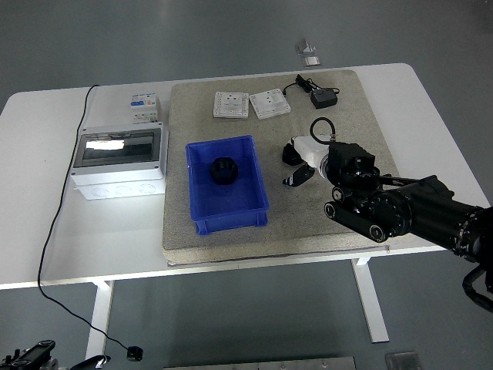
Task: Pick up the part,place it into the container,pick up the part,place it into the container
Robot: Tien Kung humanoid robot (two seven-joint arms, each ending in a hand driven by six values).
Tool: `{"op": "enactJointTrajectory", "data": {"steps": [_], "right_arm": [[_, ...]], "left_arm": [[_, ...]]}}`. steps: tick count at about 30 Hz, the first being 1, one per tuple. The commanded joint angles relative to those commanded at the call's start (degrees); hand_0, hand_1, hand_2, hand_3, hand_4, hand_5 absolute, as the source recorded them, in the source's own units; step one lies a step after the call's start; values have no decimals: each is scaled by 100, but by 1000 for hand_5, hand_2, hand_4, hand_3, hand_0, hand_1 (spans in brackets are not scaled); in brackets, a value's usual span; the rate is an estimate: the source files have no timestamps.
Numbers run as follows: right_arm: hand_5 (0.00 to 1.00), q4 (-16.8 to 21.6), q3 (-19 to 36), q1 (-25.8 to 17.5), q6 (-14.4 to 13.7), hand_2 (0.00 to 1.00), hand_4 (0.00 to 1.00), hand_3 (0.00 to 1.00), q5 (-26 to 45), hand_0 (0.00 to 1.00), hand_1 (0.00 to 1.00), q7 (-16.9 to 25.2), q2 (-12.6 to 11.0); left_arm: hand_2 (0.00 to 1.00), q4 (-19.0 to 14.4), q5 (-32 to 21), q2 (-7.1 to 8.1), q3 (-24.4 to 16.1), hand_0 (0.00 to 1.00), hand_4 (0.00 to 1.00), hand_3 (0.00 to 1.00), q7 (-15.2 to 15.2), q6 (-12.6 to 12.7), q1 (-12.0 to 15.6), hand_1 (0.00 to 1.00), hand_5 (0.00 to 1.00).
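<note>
The loose black part lies on the grey mat, right of the blue container and toward the mat's middle. Note that it is partly covered by the right robot hand, so you see only the left portion of it. A second black part already sits inside the container, near the centre of its floor.

The right robot hand has its white fingers lowered over the loose part, with a dark fingertip showing just below it. Whether those fingers have closed on the part cannot be told from this view; treat the grasp as unconfirmed. The left robot hand is out of view.

Risks from here, in my judgement:
- A lift on a partial grip could drop the part onto the mat or let it roll toward the container's right wall.
- The fingers may push the part sideways rather than enclose it.
- A low carry could clip the container's rim.

Elsewhere on the mat's far edge lie two white switch plates and a black power adapter. A grey enclosure box stands on the table toward its left edge. The arm is cut off at the right edge.
</note>
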Motion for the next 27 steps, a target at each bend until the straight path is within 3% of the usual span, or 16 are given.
{"op": "enactJointTrajectory", "data": {"steps": [1, 6, 7, 9, 15, 27], "right_arm": [[336, 22, -29, -2, -29, 761, 813, 687, 0, 917, 755, -14, 0], [336, 170, -179, -30, -234, 761, 813, 687, 22, 917, 755, -28, -2], [327, 206, -212, -44, -300, 728, 802, 665, 38, 868, 714, -11, -10], [327, 283, -256, -85, -423, 728, 802, 665, 63, 868, 714, 20, -55], [329, 700, 151, -348, -603, 720, 801, 655, -363, 856, 701, 23, -432], [290, 955, 733, -493, -725, 709, 767, 648, -724, 845, 692, 8, -742]], "left_arm": [[736, -1, 24, -2, -15, 692, 829, 653, 5, -1, -2, 705, 664], [736, -7, 97, -4, -73, 692, 829, 653, 27, 6, 9, 705, 664], [737, -9, 105, -4, -80, 691, 829, 652, 30, 8, 12, 706, 663], [737, -12, 127, -7, -95, 691, 829, 652, 36, 10, 17, 706, 663], [737, -23, 171, -10, -142, 691, 830, 650, 46, 30, 41, 705, 663], [737, -30, 202, -20, -151, 690, 829, 645, 29, 47, 45, 705, 663]]}}
